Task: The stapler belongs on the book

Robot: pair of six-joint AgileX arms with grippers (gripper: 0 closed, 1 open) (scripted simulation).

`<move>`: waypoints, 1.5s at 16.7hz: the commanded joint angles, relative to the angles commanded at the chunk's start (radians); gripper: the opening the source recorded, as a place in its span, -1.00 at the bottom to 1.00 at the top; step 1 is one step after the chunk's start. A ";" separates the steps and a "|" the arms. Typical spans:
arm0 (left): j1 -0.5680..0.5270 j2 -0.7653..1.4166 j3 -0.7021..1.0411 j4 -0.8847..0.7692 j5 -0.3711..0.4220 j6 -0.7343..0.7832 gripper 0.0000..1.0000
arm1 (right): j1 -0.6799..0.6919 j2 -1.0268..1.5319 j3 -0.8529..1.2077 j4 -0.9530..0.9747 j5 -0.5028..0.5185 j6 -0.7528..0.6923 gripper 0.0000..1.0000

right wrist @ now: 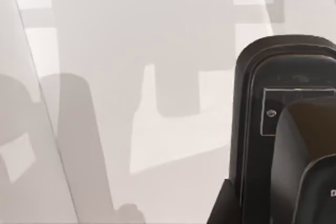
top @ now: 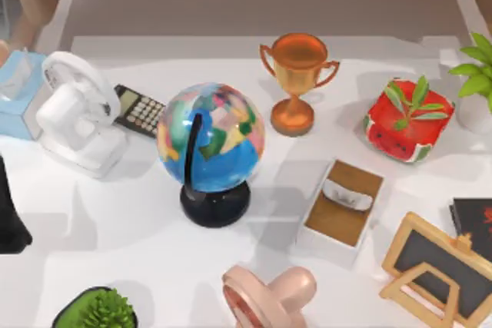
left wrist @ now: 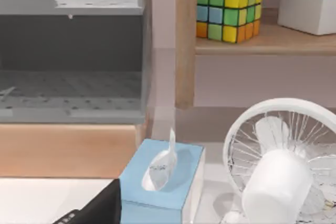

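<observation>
Top view puts a white tissue box (top: 338,222) right of the globe (top: 211,140), while the black book (top: 473,220) lies cut off at the counter's (top: 115,220) right edge, just behind the blackboard easel (top: 438,266). Bare counter opens left of the globe's base, where my left arm (top: 9,213) sits at the edge. I cannot tell whether the left gripper (left wrist: 94,208) or the right gripper (right wrist: 294,145) is clenched or released.
</observation>
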 joint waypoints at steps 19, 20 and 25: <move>0.000 0.000 0.000 0.000 0.000 0.000 1.00 | 0.215 -0.663 -0.936 0.149 -0.015 0.017 -1.00; 0.000 0.000 0.000 0.000 0.000 0.000 1.00 | 0.225 -0.670 -0.977 0.154 -0.022 0.017 -1.00; 0.000 0.000 0.000 0.000 0.000 0.000 1.00 | 0.262 -0.683 -1.119 0.172 -0.050 0.015 -1.00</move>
